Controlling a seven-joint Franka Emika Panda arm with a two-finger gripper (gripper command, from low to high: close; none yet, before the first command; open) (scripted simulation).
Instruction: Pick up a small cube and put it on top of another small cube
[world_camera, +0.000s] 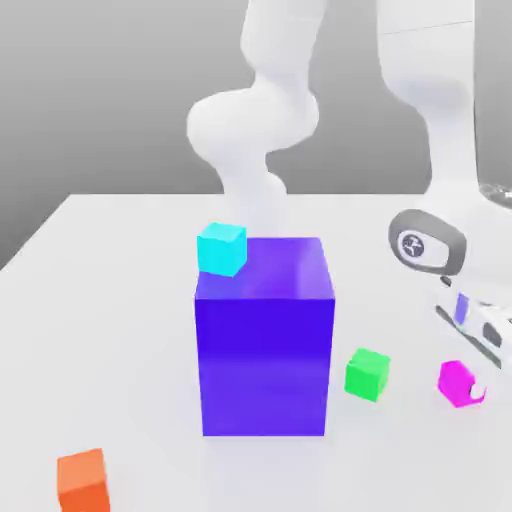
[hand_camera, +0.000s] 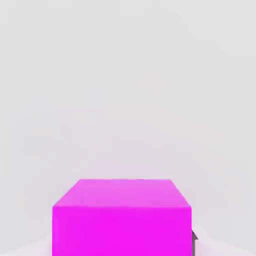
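Simulated tabletop, flat grey backdrop (rendered)

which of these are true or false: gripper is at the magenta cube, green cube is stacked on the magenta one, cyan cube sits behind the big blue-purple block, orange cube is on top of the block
1. The gripper is down at the magenta cube. True; it is shut on it.
2. The green cube is stacked on the magenta cube. False; both sit on the table, apart.
3. The cyan cube sits behind the blue-purple block. False; it is on top of it.
4. The orange cube is on the block. False; it is on the table.
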